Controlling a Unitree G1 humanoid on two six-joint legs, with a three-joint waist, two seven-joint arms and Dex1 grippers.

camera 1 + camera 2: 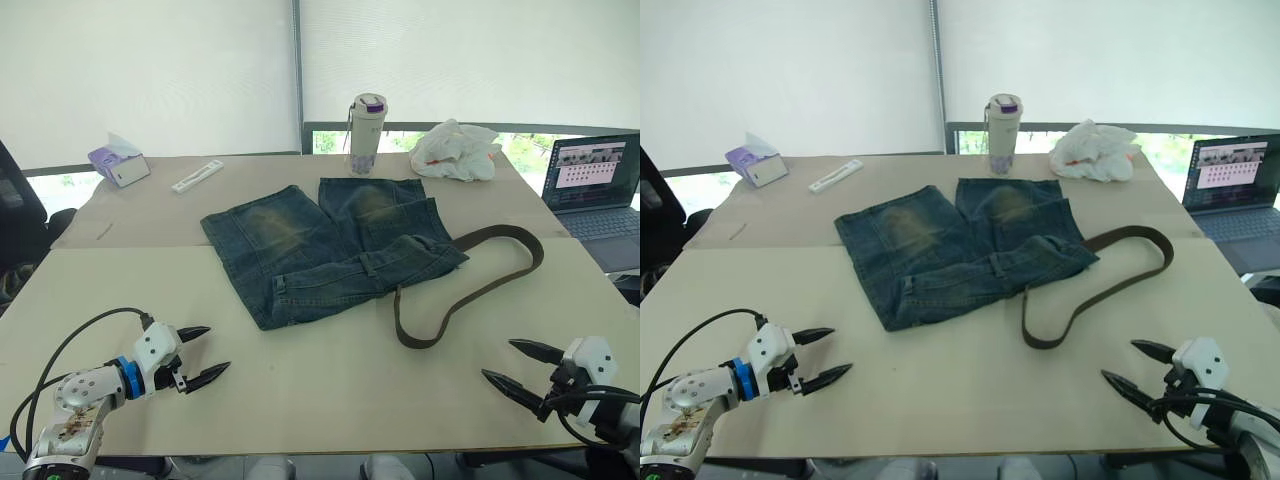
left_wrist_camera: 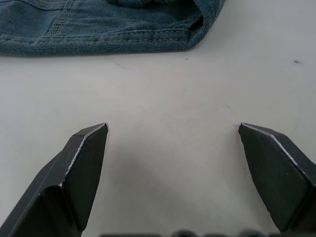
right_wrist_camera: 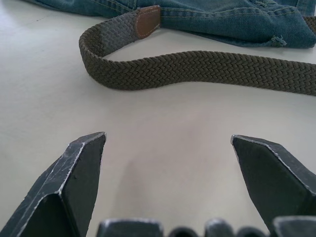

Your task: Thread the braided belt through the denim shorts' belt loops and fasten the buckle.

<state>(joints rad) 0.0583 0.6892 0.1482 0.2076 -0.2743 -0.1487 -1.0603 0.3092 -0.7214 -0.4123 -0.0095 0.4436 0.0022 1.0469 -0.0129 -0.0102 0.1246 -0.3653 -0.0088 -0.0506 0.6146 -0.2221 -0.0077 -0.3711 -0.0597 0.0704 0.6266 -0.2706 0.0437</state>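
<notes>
With both our left gripper (image 1: 195,352) and right gripper (image 1: 512,367) spread wide and empty near the tabletop's front edge, threading looks barely begun: the braided belt (image 1: 470,295) loops right of the mid-table denim shorts (image 1: 320,250), so we must next grasp its end.

The denim shorts (image 1: 330,250) lie mid-table (image 1: 300,400). The braided belt (image 1: 480,285) loops out to their right. A bottle (image 1: 366,132) stands behind them.
</notes>
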